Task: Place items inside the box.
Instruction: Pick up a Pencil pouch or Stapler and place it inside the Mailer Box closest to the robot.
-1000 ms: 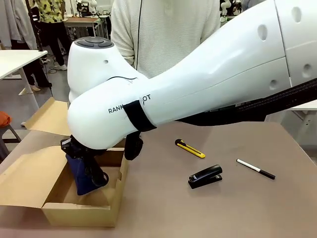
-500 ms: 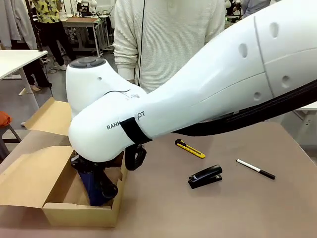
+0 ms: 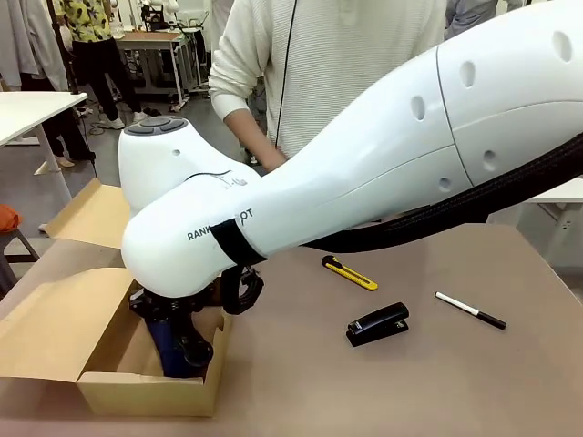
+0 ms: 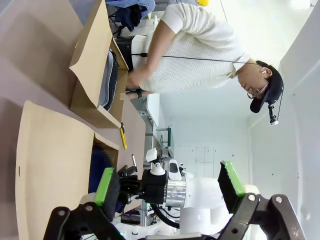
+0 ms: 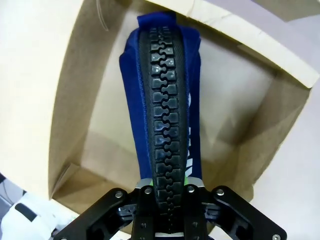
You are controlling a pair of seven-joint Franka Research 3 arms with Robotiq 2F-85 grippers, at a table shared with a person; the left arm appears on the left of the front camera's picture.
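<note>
Gripper (image 5: 165, 189) (right) clamps navy zip pouch (image 5: 161, 95) inside box (image 3: 146, 393).

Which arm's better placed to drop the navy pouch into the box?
Right: the right gripper is shut on the navy zip pouch inside the cardboard box. The left gripper is open and empty.

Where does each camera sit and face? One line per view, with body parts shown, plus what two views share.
Front: fixed on the robot's side, facing the person across the table; right arm reaches into the box.
Left wrist: on the left arm, rolled sideways, looks past open left jaws at the person.
Right wrist: on the right arm, looks down into the box; right jaws shut on the navy pouch.
Shared: front and left wrist both show the yellow utility knife.
</note>
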